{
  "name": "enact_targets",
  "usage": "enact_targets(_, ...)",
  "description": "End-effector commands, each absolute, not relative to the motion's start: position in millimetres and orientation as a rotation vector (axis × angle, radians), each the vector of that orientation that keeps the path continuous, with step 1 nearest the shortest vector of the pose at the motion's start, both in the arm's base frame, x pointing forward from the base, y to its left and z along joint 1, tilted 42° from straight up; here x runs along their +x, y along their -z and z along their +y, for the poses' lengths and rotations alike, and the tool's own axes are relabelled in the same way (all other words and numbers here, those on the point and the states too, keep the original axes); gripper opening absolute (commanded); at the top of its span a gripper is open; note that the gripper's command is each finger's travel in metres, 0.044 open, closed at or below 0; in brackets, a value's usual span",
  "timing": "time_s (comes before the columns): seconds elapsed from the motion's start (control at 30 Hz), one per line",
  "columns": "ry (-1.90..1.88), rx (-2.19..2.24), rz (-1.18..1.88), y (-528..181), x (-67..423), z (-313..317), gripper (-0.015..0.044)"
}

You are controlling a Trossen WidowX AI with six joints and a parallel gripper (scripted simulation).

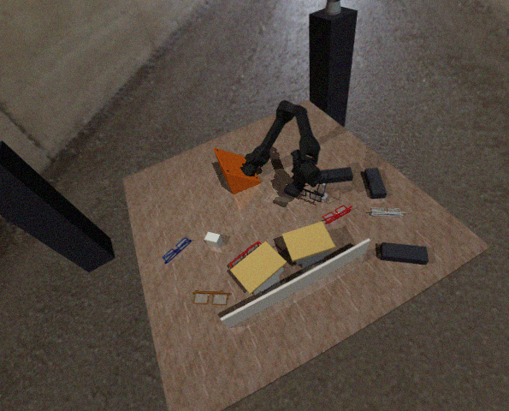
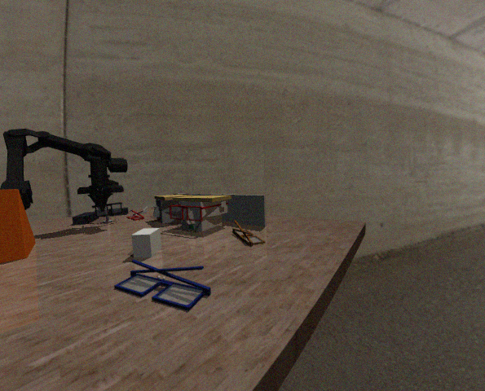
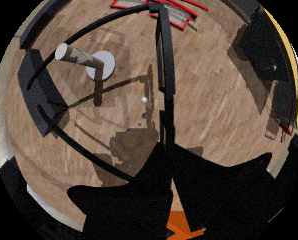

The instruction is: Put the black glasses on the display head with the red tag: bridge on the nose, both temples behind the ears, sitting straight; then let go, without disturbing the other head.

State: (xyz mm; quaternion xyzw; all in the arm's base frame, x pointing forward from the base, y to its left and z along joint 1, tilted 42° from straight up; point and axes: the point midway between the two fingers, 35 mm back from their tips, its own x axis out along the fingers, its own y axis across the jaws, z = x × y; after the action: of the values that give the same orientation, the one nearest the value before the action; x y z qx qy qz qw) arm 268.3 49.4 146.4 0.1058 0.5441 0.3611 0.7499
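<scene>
Gripper: my gripper [image 1: 306, 187] points straight down, fingers pinched nearly together on the black glasses [image 1: 314, 193].
Black glasses: I see them hanging under the fingers, low over the wooden table [image 1: 192, 336]; in the wrist view the frame [image 3: 164, 47] runs away from my fingers.
Just beyond the hand: a red pair of glasses [image 1: 336, 213] lies between me and the heads.
Heads: two yellow-topped display heads [image 1: 308, 241] [image 1: 257, 266] stand side by side, well ahead of the hand, in front of a white panel [image 1: 296, 282]; one wears a red frame [image 2: 186, 211]. I cannot tell which carries the red tag.
Beside the hand: two dark cases [image 1: 336, 175] [image 1: 375, 181] to one side, an orange wedge [image 1: 234, 171] to the other.
Farther off: a silver pair [image 1: 386, 212], another dark case [image 1: 404, 253], a white cube [image 1: 212, 239], blue glasses [image 1: 176, 249], brown glasses [image 1: 210, 298].
</scene>
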Motion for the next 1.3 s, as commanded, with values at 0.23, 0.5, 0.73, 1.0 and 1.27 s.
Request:
enact_targets(0.23, -0.791, 0.235, 1.193, -140, 261, 46, 0.0000)
enact_targets(0.5, -0.791, 0.235, 1.193, -138, 257, 44, 0.0000)
enact_targets(0.73, -0.791, 0.235, 1.193, -136, 254, 43, 0.0000)
enact_targets(1.0, -0.791, 0.235, 1.193, -136, 254, 43, 0.0000)
enact_targets(1.27, -0.791, 0.235, 1.193, -136, 255, 43, 0.0000)
